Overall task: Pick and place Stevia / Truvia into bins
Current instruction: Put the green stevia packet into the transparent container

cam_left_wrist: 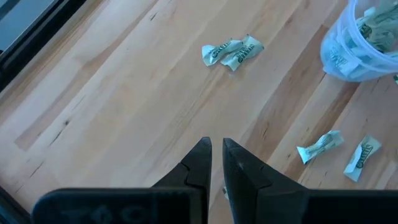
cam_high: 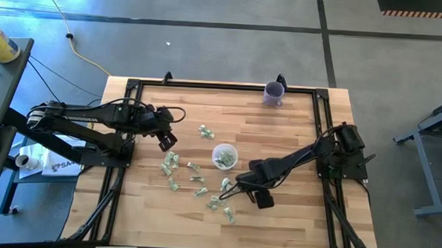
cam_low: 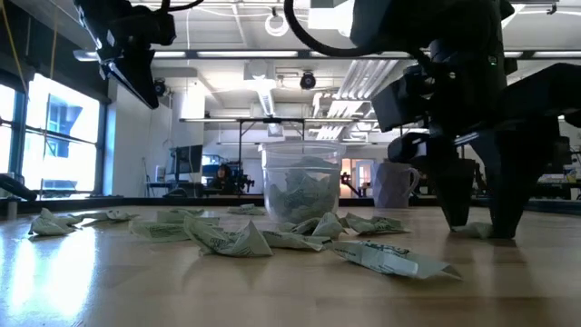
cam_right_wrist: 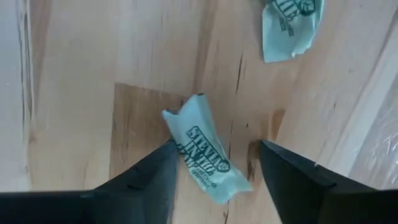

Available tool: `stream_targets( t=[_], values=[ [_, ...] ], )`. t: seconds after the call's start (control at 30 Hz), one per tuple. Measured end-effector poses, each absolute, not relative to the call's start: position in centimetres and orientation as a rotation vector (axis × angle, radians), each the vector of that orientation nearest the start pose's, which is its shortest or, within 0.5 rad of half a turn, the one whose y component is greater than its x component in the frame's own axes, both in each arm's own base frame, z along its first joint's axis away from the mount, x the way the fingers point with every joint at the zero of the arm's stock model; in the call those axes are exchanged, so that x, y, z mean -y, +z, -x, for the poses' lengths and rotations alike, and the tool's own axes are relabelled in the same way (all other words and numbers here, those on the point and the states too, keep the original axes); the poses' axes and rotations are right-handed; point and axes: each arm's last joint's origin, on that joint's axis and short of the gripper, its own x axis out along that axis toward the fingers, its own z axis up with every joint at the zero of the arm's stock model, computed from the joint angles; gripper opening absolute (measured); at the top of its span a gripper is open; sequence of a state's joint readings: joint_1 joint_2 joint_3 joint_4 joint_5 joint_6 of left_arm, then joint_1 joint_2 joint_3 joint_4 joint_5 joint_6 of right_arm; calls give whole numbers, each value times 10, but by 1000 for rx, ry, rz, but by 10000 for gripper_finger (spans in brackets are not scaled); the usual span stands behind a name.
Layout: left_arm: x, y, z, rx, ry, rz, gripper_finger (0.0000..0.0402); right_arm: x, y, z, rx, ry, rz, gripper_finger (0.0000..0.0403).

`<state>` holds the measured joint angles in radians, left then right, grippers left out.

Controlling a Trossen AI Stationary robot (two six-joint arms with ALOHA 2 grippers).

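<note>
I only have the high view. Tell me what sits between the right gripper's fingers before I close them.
Observer: In the right wrist view the right gripper is open, and one Stevia packet lies on the wood between its fingers.
Operator: Now report the left gripper's fingers.
Observer: The left wrist view shows the left gripper with its fingers nearly together and nothing between them, above bare wood.
</note>
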<state>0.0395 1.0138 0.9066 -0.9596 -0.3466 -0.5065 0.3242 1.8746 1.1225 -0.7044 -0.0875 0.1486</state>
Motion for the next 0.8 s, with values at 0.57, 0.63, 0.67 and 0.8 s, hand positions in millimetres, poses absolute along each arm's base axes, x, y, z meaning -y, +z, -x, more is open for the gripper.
stream_targets(
  t=[0.57, 0.63, 0.67, 0.8],
  values=[
    [-18, 278, -176, -941, 617, 253, 74, -106, 141, -315, -1552, 65, -162, 21],
    [-18, 278, -176, -944, 611, 242, 74, -104, 153, -321, -1541, 9, -153, 21],
    [-18, 278, -176, -945, 609, 238, 74, -102, 161, -326, -1514, -22, -142, 17],
    [-18, 278, -176, -953, 596, 214, 74, -92, 199, -345, -1395, -132, -115, 5]
  ],
)
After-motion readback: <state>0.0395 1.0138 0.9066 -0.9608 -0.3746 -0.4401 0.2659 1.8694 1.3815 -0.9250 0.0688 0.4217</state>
